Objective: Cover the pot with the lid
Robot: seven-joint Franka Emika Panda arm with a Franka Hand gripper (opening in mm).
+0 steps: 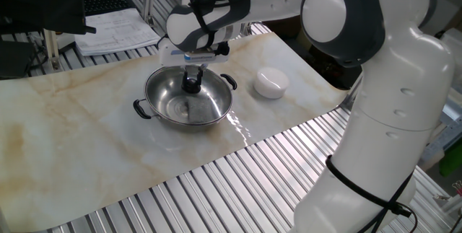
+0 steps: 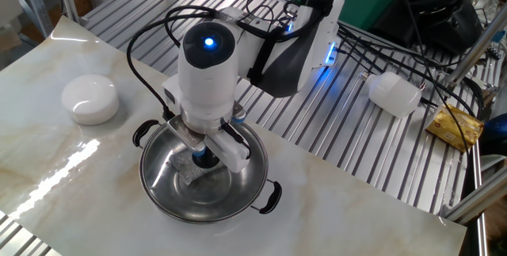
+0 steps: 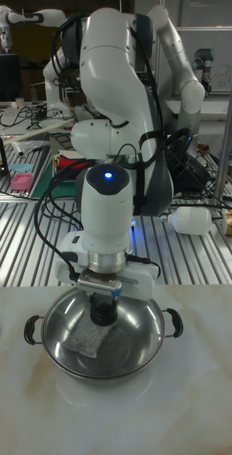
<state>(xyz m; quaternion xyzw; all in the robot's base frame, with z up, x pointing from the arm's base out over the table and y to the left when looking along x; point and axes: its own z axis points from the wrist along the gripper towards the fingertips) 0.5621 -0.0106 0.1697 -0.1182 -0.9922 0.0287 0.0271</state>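
The shiny steel pot stands mid-table with its two black side handles. The lid shows mainly by its black knob, centred over the pot. Its clear glass is hard to make out, and I cannot tell whether its rim rests on the pot's rim. My gripper points straight down over the pot's middle, its fingers shut on the knob.
A small white dome lies on the marble sheet beside the pot. Past the sheet's edge, on the slatted metal table, lie a white light bulb, a yellow packet and papers.
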